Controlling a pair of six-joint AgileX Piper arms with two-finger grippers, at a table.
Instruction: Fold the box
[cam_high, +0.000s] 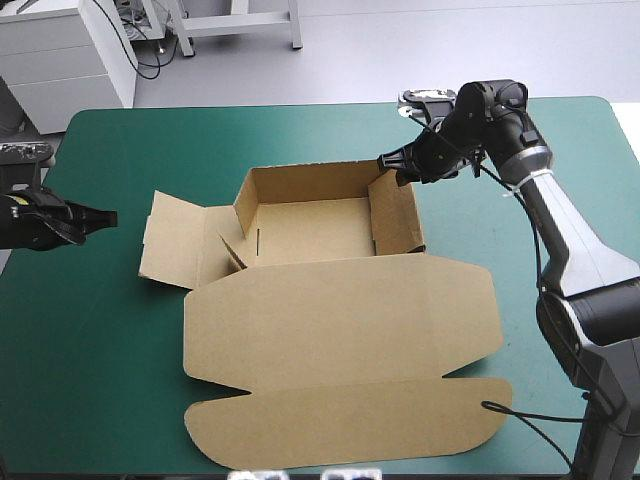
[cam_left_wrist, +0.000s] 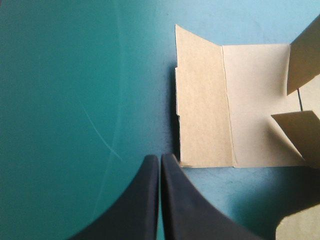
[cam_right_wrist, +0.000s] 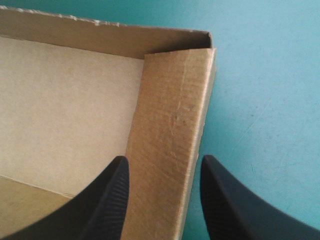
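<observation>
The brown box (cam_high: 330, 310) lies mid-table as an open tray, its lid flat toward the near edge. The far wall (cam_high: 305, 180) and right wall (cam_high: 396, 215) stand up. The left side flap (cam_high: 172, 242) lies flat on the cover. My right gripper (cam_high: 386, 163) is at the tray's far right corner, open, and its black fingers straddle the right wall (cam_right_wrist: 170, 125) without pinching it. My left gripper (cam_high: 110, 216) hovers by the table's left edge, shut and holding nothing. In the left wrist view the left gripper (cam_left_wrist: 160, 158) points at the flat flap (cam_left_wrist: 202, 110), a short way off.
A strip of teal-green cover (cam_high: 120, 300) separates the left gripper from the flap. The lid's rounded front flap (cam_high: 350, 425) reaches close to the table's near edge. Beyond the right wall the cover (cam_right_wrist: 265, 100) shows bare.
</observation>
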